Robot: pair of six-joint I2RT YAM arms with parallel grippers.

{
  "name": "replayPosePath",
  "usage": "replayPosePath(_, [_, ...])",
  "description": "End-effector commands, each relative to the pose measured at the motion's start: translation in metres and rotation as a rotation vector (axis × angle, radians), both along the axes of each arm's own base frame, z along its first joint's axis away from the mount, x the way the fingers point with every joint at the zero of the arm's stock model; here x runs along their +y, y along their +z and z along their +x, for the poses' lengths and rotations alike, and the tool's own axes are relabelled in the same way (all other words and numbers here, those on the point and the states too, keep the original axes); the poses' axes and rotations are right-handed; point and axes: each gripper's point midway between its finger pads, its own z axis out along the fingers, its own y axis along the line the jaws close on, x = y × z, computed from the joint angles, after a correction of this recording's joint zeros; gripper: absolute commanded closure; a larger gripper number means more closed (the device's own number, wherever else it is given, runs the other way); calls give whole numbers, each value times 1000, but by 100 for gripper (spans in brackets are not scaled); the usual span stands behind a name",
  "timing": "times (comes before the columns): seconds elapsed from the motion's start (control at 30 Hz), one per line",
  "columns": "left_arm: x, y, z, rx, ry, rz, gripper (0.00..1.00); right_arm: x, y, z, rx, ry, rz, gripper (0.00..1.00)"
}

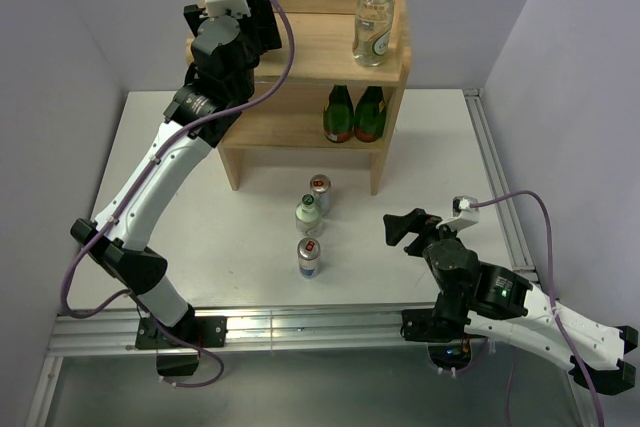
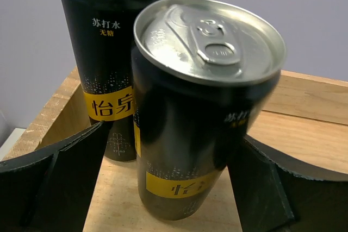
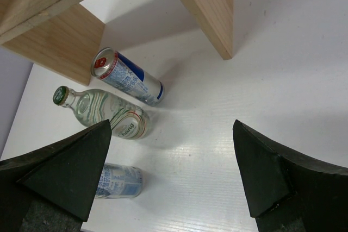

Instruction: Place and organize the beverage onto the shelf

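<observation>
Two tall black cans with gold bands stand on the left end of the wooden shelf's (image 1: 310, 47) top board. In the left wrist view the near can (image 2: 190, 134) stands between the fingers of my left gripper (image 2: 171, 150), which is open, with a gap on the left side. The far can (image 2: 109, 58) is behind it. A clear green-capped bottle (image 1: 375, 22) stands at the top right. On the table stand a silver-blue can (image 1: 320, 192), a second clear bottle (image 1: 309, 215) and another silver can (image 1: 310, 257). My right gripper (image 1: 405, 227) is open and empty to their right.
Two dark green bottles with red labels (image 1: 355, 113) stand on the lower tier. In the right wrist view the shelf leg (image 3: 209, 9) is ahead, and the cans and bottle sit to the left of my open right gripper (image 3: 171, 161). A metal rail (image 1: 495, 177) runs along the table's right side.
</observation>
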Motion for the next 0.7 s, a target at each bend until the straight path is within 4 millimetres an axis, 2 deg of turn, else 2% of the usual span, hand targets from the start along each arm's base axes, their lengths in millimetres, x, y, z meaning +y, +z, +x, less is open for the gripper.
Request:
replayPosePath(0.0, [-1,-4,5,3,-8,-13,7,1,6,2,-19,-11,28,0])
replayPosePath(0.23, [-2,-6,4,17,-15,-19,6,1,5,2,-20,-9,25,0])
replayPosePath(0.3, [-1,-5,0,17,-25,-26,6,1,6,2,-21,-11,28,0])
replayPosePath(0.37, [-1,0,-5,7,-46,-33,1,1,6,2,-20,-9,27,0])
replayPosePath(0.67, [-4,-3,-17,35,-100,-28,1,3,7,2,-28,5,27,0])
